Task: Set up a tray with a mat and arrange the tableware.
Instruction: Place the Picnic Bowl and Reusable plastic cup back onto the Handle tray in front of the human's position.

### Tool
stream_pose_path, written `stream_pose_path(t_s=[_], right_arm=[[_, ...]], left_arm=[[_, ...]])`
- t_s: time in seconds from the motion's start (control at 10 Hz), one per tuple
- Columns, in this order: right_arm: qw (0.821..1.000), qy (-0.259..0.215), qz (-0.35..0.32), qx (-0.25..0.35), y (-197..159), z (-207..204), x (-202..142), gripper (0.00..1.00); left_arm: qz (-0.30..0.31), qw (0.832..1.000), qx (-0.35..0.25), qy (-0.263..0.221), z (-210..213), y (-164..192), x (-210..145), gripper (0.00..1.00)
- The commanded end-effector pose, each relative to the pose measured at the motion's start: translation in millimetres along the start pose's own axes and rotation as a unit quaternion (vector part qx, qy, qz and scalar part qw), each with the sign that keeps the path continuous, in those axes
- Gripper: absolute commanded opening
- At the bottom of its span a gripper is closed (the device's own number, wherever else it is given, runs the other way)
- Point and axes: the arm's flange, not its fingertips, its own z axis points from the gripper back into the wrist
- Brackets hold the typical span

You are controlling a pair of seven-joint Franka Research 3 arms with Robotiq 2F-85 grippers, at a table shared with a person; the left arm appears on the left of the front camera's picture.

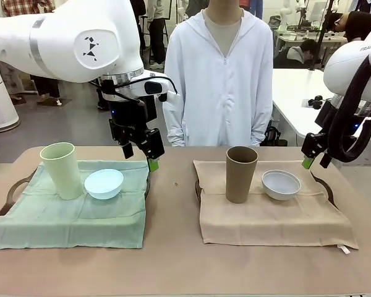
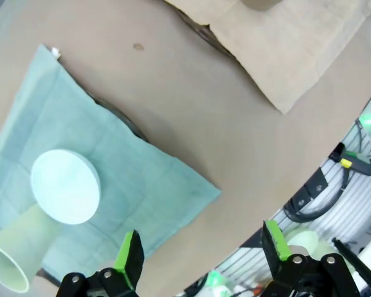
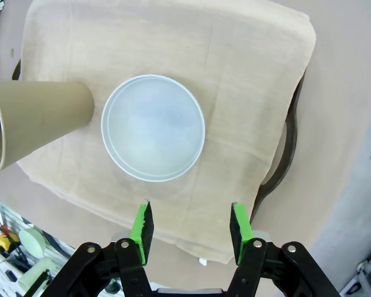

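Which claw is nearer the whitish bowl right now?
The right claw. It hangs open just above and behind the whitish bowl at the beige mat's far right. The left claw hovers open across the table, by the green mat's far corner.

Left tool point(image 1: 140, 154): we hold it wide apart, pointing down, nothing between its fingers.
Right tool point(image 3: 190, 224): we keep it partly spread, unladen, raised.

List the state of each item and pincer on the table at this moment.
pale green cup: upright on green mat
light blue bowl: upright on green mat
brown cup: upright on beige mat
whitish bowl: upright on beige mat
left pincer: open, empty
right pincer: open, empty, above whitish bowl
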Motion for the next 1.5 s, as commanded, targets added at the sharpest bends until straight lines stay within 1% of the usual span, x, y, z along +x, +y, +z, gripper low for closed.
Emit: stream_pose_path(t_s=[0.0, 0.7, 0.8, 0.9, 1.0, 1.1, 1.3, 1.4], right_arm=[[1.0, -0.002, -0.001, 0.001, 0.9, 0.5, -2.2, 0.65], [1.0, -0.002, -0.001, 0.001, 0.9, 0.5, -2.2, 0.65], [1.0, -0.002, -0.001, 0.001, 0.9, 0.5, -2.2, 0.65], [1.0, 0.0, 0.0, 0.0, 0.0, 0.0, 0.0, 0.65], [1.0, -0.001, -0.027, 0.006, -9.9, 1.0, -6.0, 0.65], [0.999, -0.002, -0.042, 0.007, -16.8, 5.5, -15.2, 0.65], [0.997, 0.005, -0.065, 0.039, -28.8, 22.3, -37.7, 0.65], [0.995, 0.012, -0.075, 0.058, -43.0, 32.3, -54.1, 0.65]], left_arm=[[-0.009, 1.0, -0.009, -0.009, 1.0, 1.8, -1.7, 1.0], [-0.009, 1.0, -0.009, -0.009, 1.0, 1.8, -1.7, 1.0], [-0.001, 1.0, 0.0, 0.0, 0.0, 0.2, 0.0, 1.0], [0.014, 1.0, -0.017, 0.0, 14.0, 11.8, -4.1, 1.0], [0.029, 0.999, -0.029, -0.004, 22.7, 34.2, -20.1, 1.0], [0.03, 0.999, -0.034, 0.003, 32.9, 58.7, -41.9, 1.0], [0.02, 0.998, -0.052, -0.009, 58.6, 113.4, -83.2, 1.0], [0.023, 0.998, -0.061, -0.014, 67.3, 135.1, -106.4, 1.0]])
